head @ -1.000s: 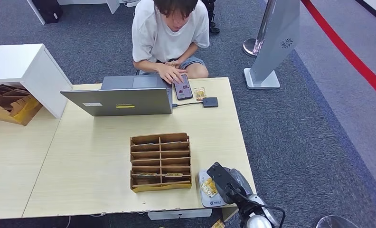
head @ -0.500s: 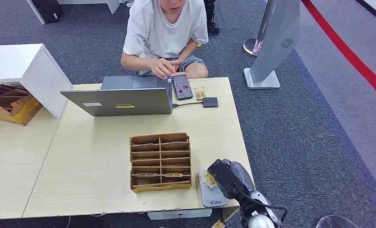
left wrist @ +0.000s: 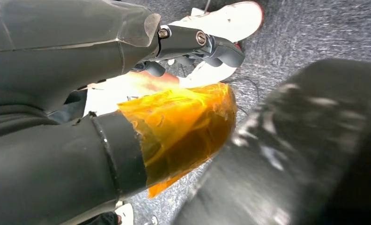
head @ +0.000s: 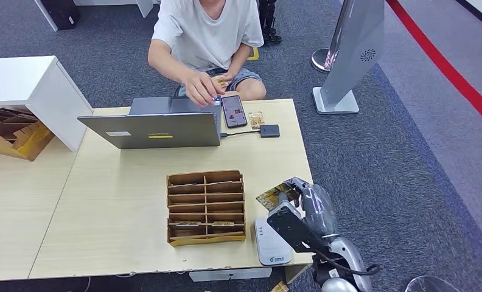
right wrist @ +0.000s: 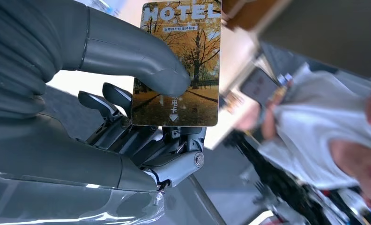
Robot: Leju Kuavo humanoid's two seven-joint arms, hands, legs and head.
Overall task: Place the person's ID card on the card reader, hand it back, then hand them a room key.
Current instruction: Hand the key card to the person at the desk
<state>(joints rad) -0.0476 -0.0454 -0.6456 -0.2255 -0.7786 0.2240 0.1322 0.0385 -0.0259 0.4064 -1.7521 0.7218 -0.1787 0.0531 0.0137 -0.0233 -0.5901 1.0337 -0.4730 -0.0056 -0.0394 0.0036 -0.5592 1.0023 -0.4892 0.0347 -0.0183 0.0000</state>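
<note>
My right hand (head: 307,205) hovers above the table's near right corner and pinches a card (head: 275,196) between thumb and fingers. Up close the card (right wrist: 178,65) reads HOTEL over a picture of autumn trees, with the thumb (right wrist: 141,61) pressed on its face. Just below the hand, a white card reader (head: 269,246) lies bare at the table's front edge. A person (head: 205,33) sits at the far side with one hand (head: 201,90) at the laptop. My left hand (left wrist: 127,93) hangs over the carpet holding nothing, its thumb wrapped in orange tape.
A wooden slotted card rack (head: 206,207) stands left of the reader, with cards in its lower slots. A laptop (head: 156,128), a phone (head: 234,111), another card (head: 255,118) and a small black wired box (head: 269,130) sit on the far side. A white cabinet (head: 28,91) is far left.
My right hand has lifted the card off the white reader and raised it toward the far side. The person's hand moved from the phone to the laptop.
</note>
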